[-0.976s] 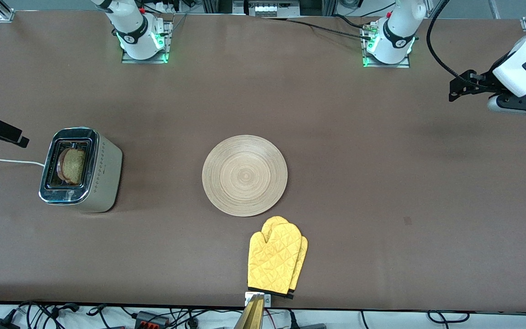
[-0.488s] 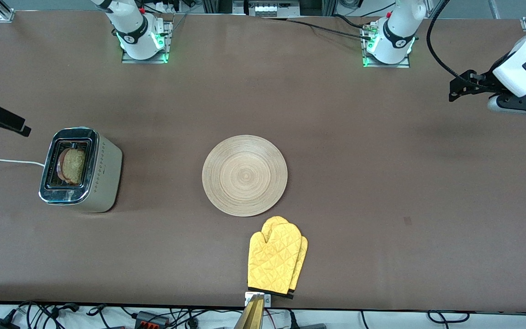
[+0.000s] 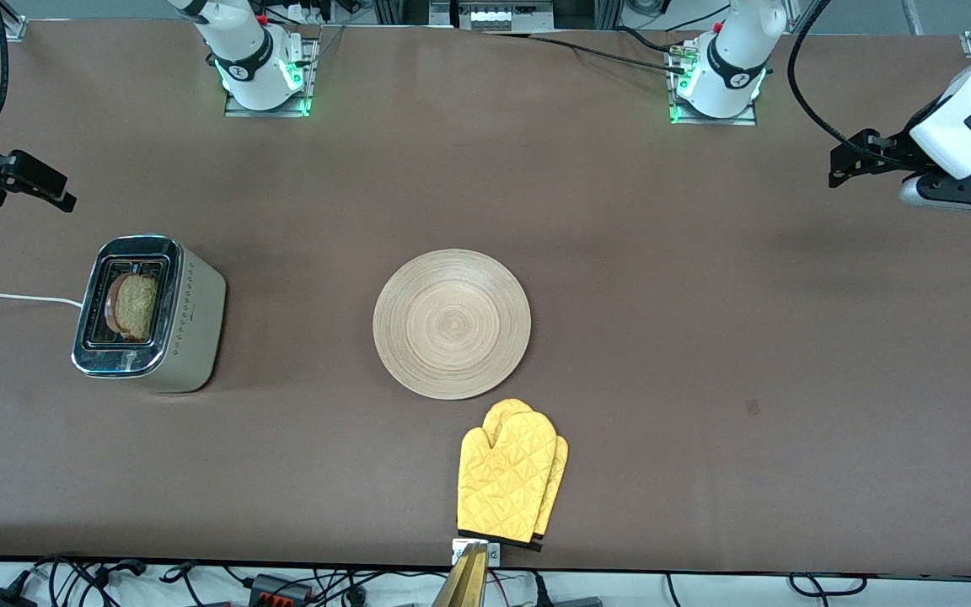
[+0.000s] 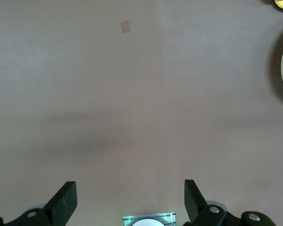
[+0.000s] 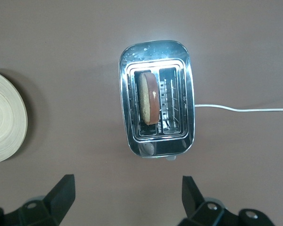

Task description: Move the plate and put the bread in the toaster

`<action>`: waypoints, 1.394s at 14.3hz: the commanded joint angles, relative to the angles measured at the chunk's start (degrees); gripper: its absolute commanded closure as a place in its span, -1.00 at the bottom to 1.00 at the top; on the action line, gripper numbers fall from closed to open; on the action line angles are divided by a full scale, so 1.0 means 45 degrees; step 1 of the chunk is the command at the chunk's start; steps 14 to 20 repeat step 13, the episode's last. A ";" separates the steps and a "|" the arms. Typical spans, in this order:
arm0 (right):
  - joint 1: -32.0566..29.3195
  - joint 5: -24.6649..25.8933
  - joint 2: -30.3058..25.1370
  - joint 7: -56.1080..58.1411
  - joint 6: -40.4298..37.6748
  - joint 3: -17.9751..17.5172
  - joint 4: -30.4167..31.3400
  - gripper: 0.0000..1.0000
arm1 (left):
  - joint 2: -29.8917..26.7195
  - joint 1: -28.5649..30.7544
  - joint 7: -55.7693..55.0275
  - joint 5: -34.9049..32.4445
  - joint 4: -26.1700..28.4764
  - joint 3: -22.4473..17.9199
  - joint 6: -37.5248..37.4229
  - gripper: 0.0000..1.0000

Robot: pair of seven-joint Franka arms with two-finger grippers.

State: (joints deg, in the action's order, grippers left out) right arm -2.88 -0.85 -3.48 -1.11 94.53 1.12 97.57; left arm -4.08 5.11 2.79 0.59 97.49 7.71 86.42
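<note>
While the right gripper (image 5: 127, 200) moves level, high up near the toaster (image 3: 148, 314), wide open and empty, the bread (image 3: 133, 305) sits in a slot, the plate (image 3: 451, 324) lies mid-tabletop, and the left gripper (image 4: 130, 202) waits open, so the task looks done.

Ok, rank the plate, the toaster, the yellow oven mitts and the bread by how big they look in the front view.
1. plate, widest of all.
2. toaster, clearly bigger than the oven mitts; the toaster also stands taller, nearer the high camera.
3. oven mitts.
4. bread, smallest, partly sunk in a toaster slot.
</note>
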 commanded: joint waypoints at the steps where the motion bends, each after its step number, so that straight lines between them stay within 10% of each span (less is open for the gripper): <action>1: -0.0258 0.0111 -0.0339 0.0267 0.0107 -0.0210 0.0407 -1.00 | 0.0145 0.0056 0.0024 0.0005 -0.0356 0.0024 -0.0278 -1.00; 20: -0.0258 0.0111 -0.0339 0.0091 -0.0402 -0.0210 0.0349 -1.00 | 0.0165 0.0056 0.0024 0.0005 -0.0375 0.0024 -0.0278 -1.00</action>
